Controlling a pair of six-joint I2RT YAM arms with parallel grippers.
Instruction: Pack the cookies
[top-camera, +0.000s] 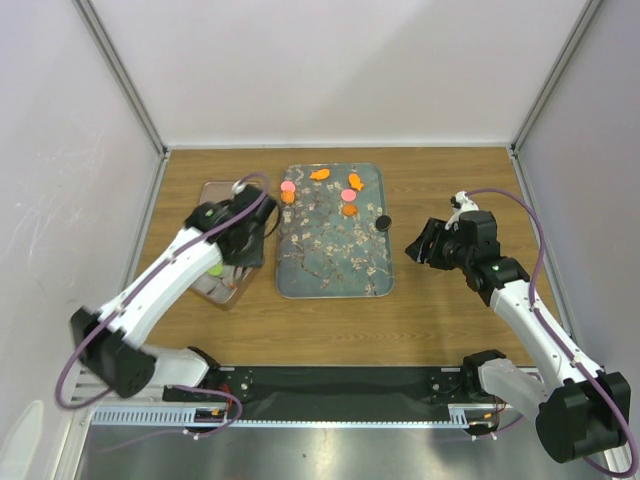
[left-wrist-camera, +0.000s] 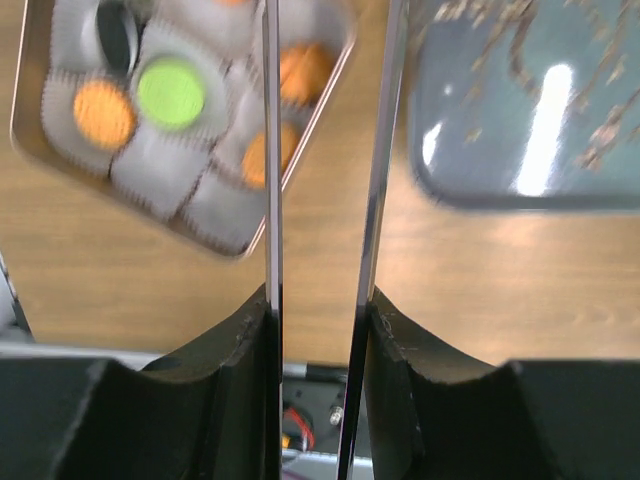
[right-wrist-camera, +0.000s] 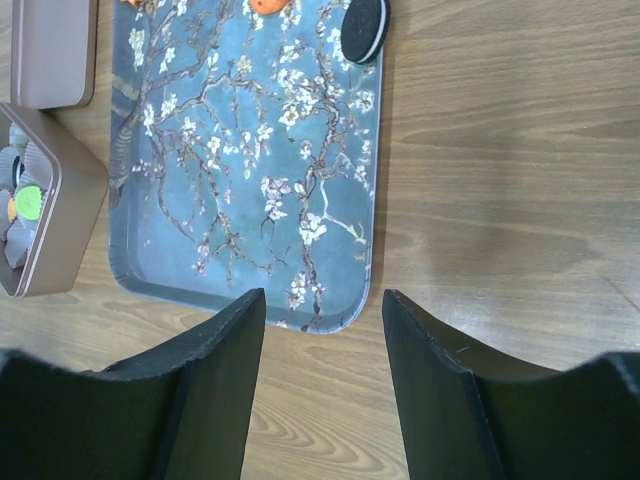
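**Packing part done: seven pieces lie on the tray**

The floral tray (top-camera: 335, 270) is the landmark. Toward its far end lie the unpacked cookies (top-camera: 347, 195): two pink discs, two orange discs and two orange fish shapes. A black disc (right-wrist-camera: 364, 28) sits at the tray's right rim. The other cookies are left of the tray in the square metal tin (left-wrist-camera: 30, 120), each in a pleated white paper cup. Several of these are orange, one is bright green (left-wrist-camera: 170, 92) and one is dark. The tin's lid (right-wrist-camera: 55, 50) lies beyond it, also left of the tray.

The left gripper (left-wrist-camera: 325, 120) hangs over the strip of wooden table (top-camera: 440, 310) between the tin and the tray's near-left corner. Its long thin blades stand apart and nothing shows between them, though their tips run out of frame. The right gripper (right-wrist-camera: 322, 300) hovers right of the tray, its jaws spread and empty.

The step in hand looks like placing a held cookie in the tin. That calls for a reach to an empty cup, with the blades brought low enough to set the cookie down. The pieces still on the tray are thin and flat on a glossy, hard-looking surface, so one could skid rather than lift. The fish shapes also offer less regular edges to pinch. For the held cookie an empty cup is needed — a few at the tin's near corner look vacant, and their crimped paper seems soft enough to fold under a careless drop.
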